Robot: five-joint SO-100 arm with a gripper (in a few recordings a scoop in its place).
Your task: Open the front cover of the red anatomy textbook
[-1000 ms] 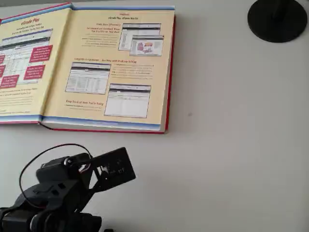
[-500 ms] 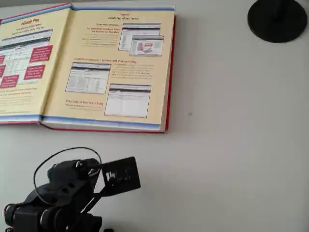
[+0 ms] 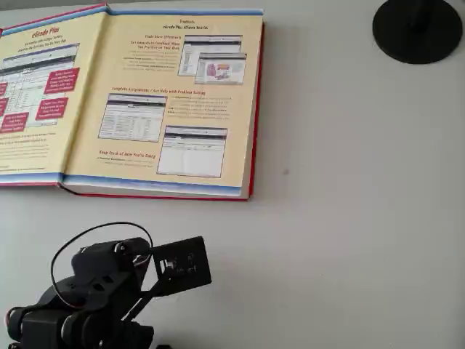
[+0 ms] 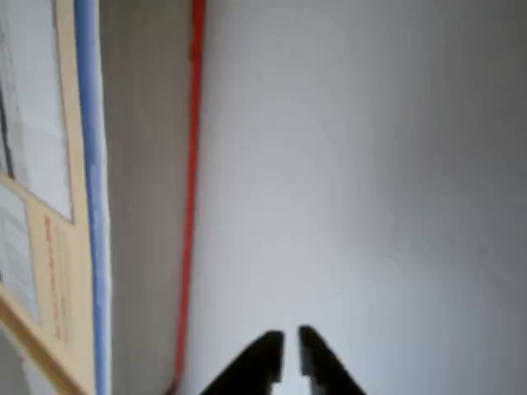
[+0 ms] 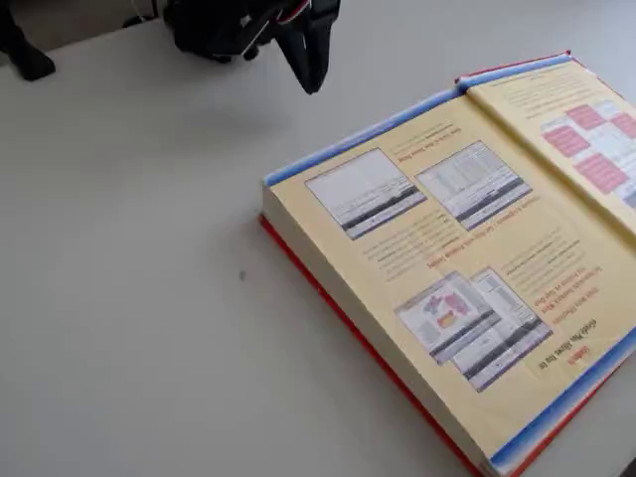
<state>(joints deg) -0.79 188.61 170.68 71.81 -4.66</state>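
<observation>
The textbook (image 3: pixel 156 102) lies open and flat on the pale table (image 3: pixel 349 218), in the upper left of the overhead view, with its pale yellow endpapers and printed screenshots facing up. The cover (image 3: pixel 33 94) is folded fully over to the left in that view, its yellow inner side up and a thin red border showing along its edges; it runs off the left edge of the picture. In the fixed view the same book (image 5: pixel 447 268) fills the right side, the cover (image 5: pixel 586 129) at far right, and the red lower board shows beneath the page block along the near edge. The arm sits at the lower left of the overhead view, apart from the book, with bare table between them. Its gripper (image 4: pixel 291 346) points at the table beside the book's red edge (image 4: pixel 191 206) in the wrist view; the two dark fingers (image 4: pixel 263 354) are nearly together with only a narrow slit between the tips, holding nothing. A black round base (image 3: pixel 416 29) stands at the upper right of the overhead view, well away from the book
</observation>
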